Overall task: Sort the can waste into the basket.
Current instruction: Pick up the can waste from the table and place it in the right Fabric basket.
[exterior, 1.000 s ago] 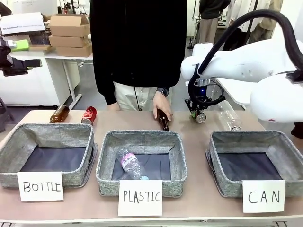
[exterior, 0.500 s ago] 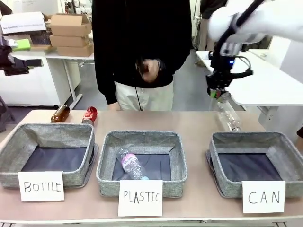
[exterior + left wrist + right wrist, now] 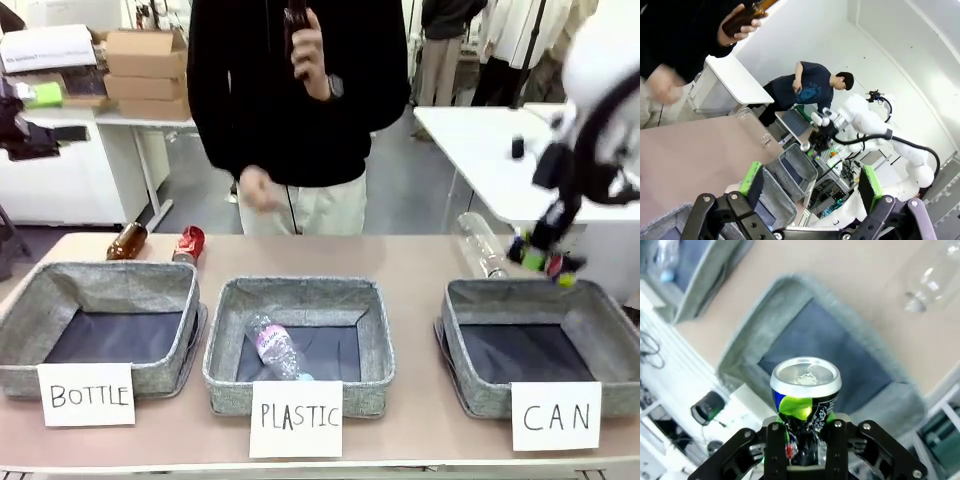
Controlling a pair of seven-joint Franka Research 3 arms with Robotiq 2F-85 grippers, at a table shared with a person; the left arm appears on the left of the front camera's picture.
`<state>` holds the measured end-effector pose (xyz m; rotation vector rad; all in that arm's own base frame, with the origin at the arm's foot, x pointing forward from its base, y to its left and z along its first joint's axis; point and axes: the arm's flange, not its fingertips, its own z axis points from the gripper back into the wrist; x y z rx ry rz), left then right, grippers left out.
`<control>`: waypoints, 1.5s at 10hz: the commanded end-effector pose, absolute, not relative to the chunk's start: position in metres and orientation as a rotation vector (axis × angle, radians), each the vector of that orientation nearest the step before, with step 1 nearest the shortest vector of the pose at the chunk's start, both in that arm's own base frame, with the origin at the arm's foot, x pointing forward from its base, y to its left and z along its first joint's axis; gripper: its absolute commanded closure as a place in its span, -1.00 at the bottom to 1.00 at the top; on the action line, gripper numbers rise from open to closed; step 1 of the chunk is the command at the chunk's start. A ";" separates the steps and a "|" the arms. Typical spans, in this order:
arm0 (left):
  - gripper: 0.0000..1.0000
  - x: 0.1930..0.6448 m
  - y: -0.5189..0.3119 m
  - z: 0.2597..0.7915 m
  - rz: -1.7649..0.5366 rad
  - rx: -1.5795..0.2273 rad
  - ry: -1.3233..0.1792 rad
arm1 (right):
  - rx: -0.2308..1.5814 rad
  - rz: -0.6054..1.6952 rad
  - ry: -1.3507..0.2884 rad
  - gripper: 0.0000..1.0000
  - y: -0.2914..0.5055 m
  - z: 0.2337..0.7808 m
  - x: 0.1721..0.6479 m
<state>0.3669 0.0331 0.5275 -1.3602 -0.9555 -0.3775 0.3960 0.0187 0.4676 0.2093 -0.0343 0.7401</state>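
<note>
overhead, right gripper [image 3: 802,450] above basket [image 3: 462,330], jaws clamped on black can [image 3: 805,395].

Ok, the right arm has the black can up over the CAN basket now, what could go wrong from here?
The right gripper grips the black can around its middle, but it could still tip or slip on release. In the front view it hangs near the CAN basket's far rim, so an early drop may land on the table beside the clear bottle. The red can lies far left, behind the BOTTLE basket; that long reach passes the person.
</note>
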 end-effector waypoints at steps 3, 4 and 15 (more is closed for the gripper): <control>-1.00 0.367 0.032 0.528 -0.395 -1.354 -0.961 | 0.302 0.770 -0.084 1.00 0.015 0.448 0.390; -1.00 0.367 0.032 0.528 -0.395 -1.354 -0.961 | 0.290 0.784 -0.080 1.00 0.015 0.452 0.395; -1.00 0.367 0.032 0.528 -0.395 -1.354 -0.961 | 0.396 0.772 -0.117 -0.98 0.010 0.465 0.416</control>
